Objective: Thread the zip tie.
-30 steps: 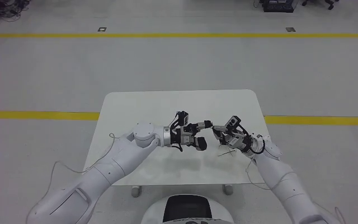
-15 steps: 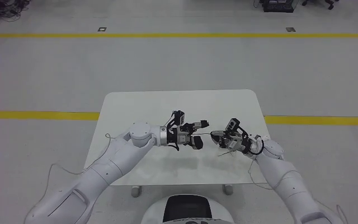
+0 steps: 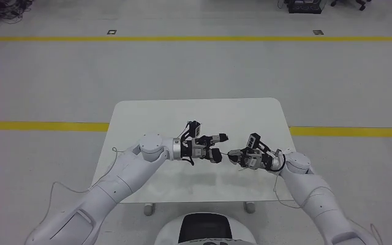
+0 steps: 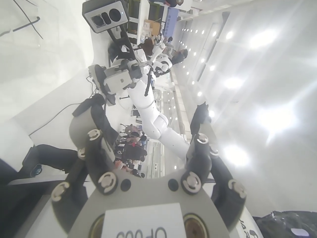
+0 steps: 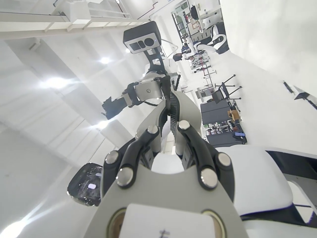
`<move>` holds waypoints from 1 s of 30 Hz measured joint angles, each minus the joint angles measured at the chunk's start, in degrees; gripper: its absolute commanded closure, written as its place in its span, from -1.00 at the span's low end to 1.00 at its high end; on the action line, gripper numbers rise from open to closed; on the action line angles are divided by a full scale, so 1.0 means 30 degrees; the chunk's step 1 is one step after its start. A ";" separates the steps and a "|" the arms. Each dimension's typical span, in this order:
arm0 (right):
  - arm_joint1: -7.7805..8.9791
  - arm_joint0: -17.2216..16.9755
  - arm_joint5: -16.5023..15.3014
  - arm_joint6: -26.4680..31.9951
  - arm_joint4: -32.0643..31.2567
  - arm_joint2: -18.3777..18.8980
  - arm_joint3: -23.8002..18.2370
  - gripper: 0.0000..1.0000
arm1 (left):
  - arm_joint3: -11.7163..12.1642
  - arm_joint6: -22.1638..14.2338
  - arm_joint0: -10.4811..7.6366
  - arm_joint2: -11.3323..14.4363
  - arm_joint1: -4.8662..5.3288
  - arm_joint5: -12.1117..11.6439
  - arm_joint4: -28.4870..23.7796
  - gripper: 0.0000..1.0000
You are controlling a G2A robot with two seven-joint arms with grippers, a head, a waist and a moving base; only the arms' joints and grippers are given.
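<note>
You have the slim black plastic zip tie (image 4: 148, 85) pinched in the right gripper (image 3: 236, 158), whose fingers are clamped together on it above the right half of the white rectangular table (image 3: 153, 116). The left gripper (image 3: 218, 147) faces it close by, spread wide and gripping nothing. Since a second ago the right gripper has come down toward the table and the left has barely moved. The tie's clamped end is hidden. Loose black strands (image 4: 31, 22) on the table are too thin to identify.

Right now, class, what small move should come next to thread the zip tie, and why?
Probably ease the open left gripper onto the free end of the zip tie and close: the right gripper pinches it, across a gap.
</note>
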 measured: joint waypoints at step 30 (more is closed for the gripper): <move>-0.0001 0.0019 -0.0844 0.0614 0.0457 -0.0461 -0.0192 1.00 | 0.0201 -0.0812 -0.0185 0.0441 -0.0292 0.0238 0.0297 0.12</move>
